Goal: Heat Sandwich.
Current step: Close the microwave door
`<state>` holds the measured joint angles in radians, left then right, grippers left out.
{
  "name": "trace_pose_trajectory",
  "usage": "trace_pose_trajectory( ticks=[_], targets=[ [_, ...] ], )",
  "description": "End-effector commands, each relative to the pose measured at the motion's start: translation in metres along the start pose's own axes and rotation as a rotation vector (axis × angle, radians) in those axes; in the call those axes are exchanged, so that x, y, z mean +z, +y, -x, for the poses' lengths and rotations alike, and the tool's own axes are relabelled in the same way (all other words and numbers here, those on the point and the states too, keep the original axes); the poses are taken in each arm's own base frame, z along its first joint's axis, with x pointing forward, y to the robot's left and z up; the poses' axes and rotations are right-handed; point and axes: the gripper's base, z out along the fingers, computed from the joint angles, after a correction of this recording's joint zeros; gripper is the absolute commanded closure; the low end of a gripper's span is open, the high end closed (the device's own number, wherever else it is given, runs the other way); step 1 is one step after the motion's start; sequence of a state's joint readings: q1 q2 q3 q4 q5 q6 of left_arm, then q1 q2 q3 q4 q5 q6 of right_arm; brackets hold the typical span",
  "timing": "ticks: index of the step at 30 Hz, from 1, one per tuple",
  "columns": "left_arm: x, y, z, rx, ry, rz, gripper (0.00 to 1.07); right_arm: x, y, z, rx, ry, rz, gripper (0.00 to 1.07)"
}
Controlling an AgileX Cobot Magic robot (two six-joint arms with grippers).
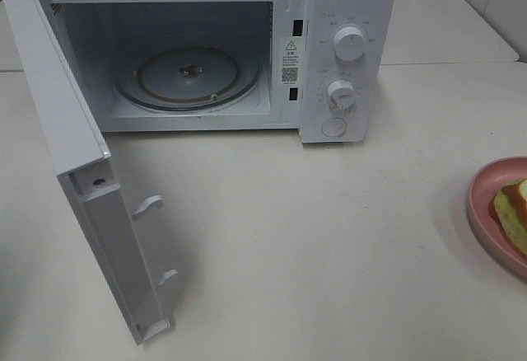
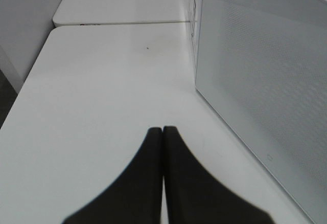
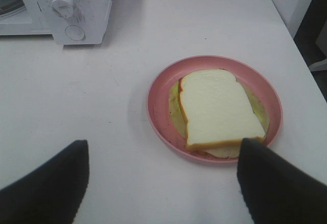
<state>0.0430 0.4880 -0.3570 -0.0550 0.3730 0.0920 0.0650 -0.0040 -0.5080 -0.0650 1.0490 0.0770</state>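
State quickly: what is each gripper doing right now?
Left gripper: closed, holding nothing.
Right gripper: open, empty, near the sandwich.

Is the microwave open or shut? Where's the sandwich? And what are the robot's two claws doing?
microwave door: swung wide open.
microwave: nothing inside but its glass turntable.
sandwich: lying on the pink plate, out on the table, not in the microwave.
left gripper: shut, holding nothing, beside the open door.
right gripper: open, above the table near the plate.

High view and right wrist share microwave (image 1: 247, 48).
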Motion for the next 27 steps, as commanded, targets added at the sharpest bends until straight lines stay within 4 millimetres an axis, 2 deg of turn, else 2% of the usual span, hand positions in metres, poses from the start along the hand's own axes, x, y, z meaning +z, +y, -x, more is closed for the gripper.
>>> trace_pose_trajectory(
  ticks=[1,7,11,16,20,27],
  targets=[
    [0.014,0.002,-0.001,-0.016,-0.081,0.015,1.07,-0.003,0.0,-0.002,0.006,-0.04,0.0,0.31],
    [0.034,0.003,-0.009,-0.017,-0.151,0.032,1.07,-0.003,0.0,-0.002,0.006,-0.04,0.0,0.31],
    [0.056,0.004,-0.013,0.009,-0.2,0.044,1.07,-0.003,0.0,-0.002,0.006,-0.04,0.0,0.31],
    [0.068,0.004,-0.012,0.031,-0.215,0.04,1.07,-0.003,0.0,-0.002,0.006,-0.04,0.0,0.31],
    [0.091,-0.001,-0.017,0.086,-0.219,-0.006,1.07,-0.003,0.0,-0.002,0.006,-0.04,0.0,0.31],
    [0.11,-0.007,-0.021,0.06,-0.245,-0.082,1.07,-0.003,0.0,-0.002,0.006,-0.04,0.0,0.31]
  ],
)
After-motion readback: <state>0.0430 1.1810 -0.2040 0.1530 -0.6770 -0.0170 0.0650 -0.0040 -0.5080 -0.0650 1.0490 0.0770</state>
